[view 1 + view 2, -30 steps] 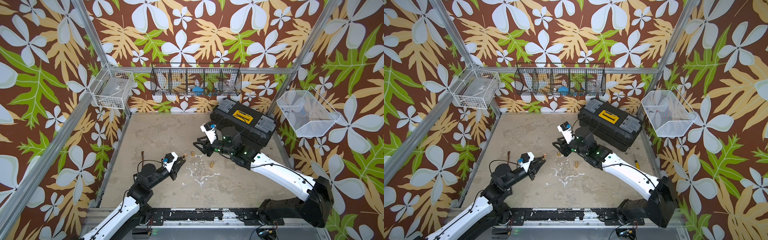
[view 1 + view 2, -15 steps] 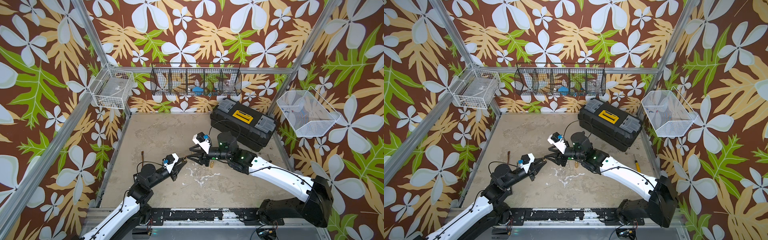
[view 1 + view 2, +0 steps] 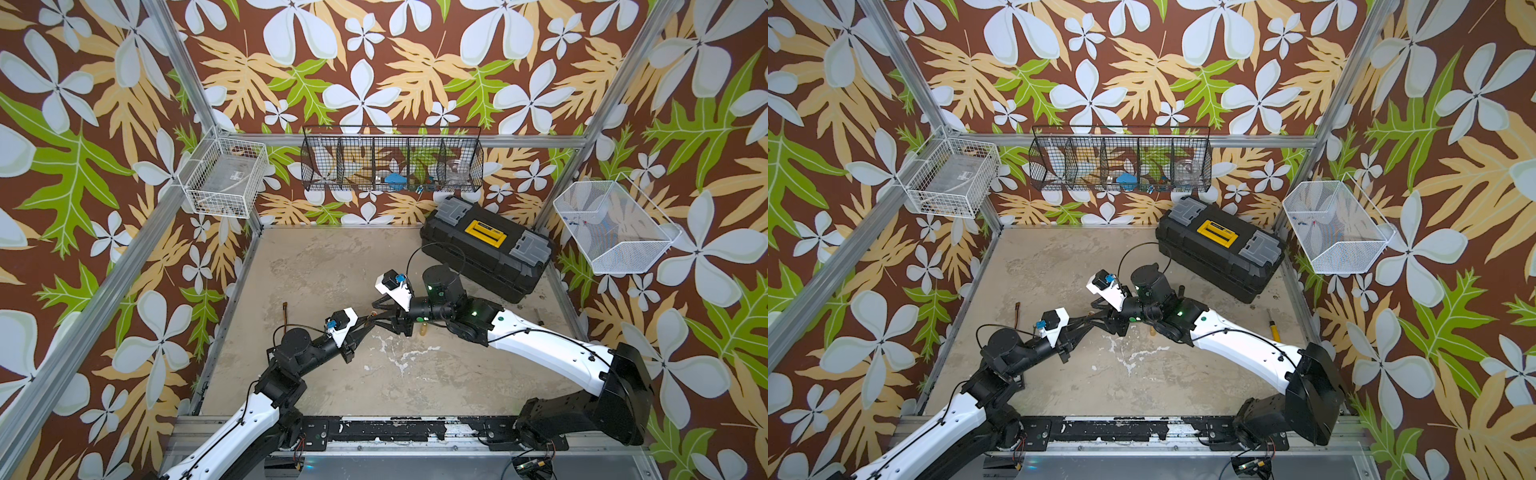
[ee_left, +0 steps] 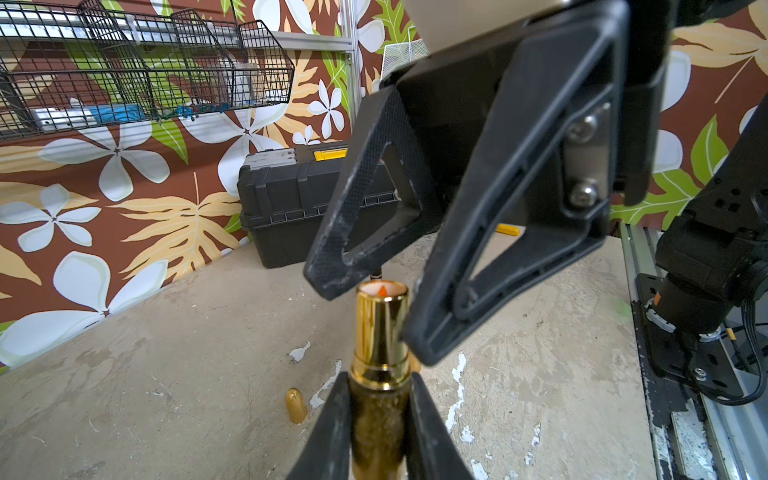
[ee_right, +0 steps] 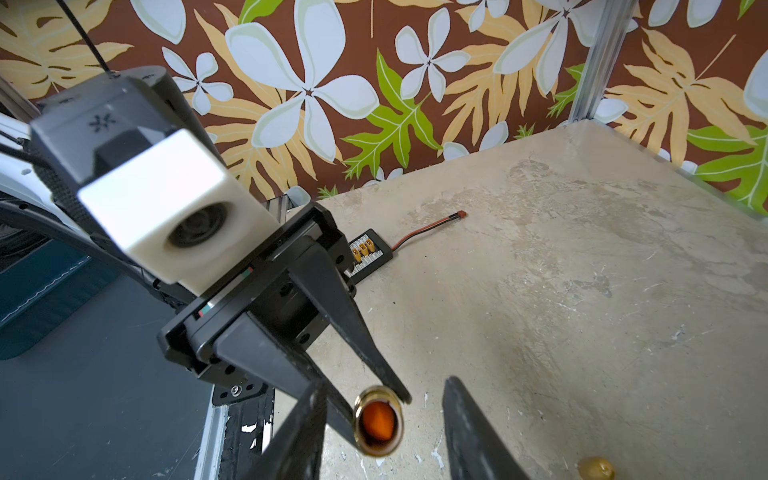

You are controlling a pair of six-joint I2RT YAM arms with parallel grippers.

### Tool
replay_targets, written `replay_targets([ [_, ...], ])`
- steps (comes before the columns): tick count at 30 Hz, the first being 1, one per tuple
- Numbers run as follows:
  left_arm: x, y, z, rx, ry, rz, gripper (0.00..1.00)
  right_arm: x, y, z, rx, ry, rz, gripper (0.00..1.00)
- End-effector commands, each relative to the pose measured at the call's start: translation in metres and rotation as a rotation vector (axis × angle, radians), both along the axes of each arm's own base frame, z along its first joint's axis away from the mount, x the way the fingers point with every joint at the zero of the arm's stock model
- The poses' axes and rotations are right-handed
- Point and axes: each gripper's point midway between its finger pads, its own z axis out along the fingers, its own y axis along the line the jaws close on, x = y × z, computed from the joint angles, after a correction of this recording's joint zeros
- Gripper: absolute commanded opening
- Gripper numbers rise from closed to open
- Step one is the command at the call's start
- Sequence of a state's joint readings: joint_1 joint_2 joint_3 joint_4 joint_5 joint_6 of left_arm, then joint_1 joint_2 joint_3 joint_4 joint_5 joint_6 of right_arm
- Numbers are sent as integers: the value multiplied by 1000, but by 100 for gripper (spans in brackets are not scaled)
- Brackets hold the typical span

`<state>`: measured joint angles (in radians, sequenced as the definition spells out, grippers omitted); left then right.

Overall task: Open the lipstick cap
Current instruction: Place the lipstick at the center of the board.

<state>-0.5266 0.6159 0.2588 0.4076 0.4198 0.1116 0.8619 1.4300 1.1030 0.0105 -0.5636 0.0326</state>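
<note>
The lipstick (image 4: 380, 324) is a gold tube, and my left gripper (image 4: 379, 378) is shut on its textured lower body. Its free end (image 5: 377, 419) is open and shows the orange stick; no cap is on it. A small gold bullet-shaped piece (image 4: 296, 405) lies on the table close by, and it also shows in the right wrist view (image 5: 596, 467). My right gripper (image 5: 382, 384) is open, with one finger on each side of the lipstick's open end and gaps showing. In both top views the two grippers meet tip to tip, left (image 3: 365, 326) and right (image 3: 377, 319).
A black toolbox (image 3: 484, 245) with a yellow label stands at the back right. Another small gold piece (image 3: 422, 329) stands under my right wrist. A thin cable (image 5: 428, 226) runs from a small connector board (image 5: 370, 253) at the table's left side. A yellow item (image 3: 1276, 331) lies at the right edge.
My right gripper has swung left from beside the toolbox to the tip of my left gripper. The left gripper has stayed shut on the lipstick and kept its place.
</note>
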Motion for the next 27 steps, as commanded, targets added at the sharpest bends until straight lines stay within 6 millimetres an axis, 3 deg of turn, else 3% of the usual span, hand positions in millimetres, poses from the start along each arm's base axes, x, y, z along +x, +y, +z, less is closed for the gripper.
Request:
replay_targets([
  [1, -1, 0, 5, -8, -28, -5, 13, -3, 2, 1, 0, 8, 23, 44],
  [17, 0, 0, 4, -7, -24, 2, 16, -2, 5, -2, -10, 41, 17, 19],
  [20, 1, 0, 3, -5, -20, 4, 18, -2, 5, -1, -9, 40, 18, 18],
  [25, 2, 1, 0, -1, -11, 10, 30, -6, 4, 1, -5, 42, 30, 17],
  [27, 2, 1, 0, -1, -9, 13, 40, -6, 4, 1, -7, 39, 27, 17],
])
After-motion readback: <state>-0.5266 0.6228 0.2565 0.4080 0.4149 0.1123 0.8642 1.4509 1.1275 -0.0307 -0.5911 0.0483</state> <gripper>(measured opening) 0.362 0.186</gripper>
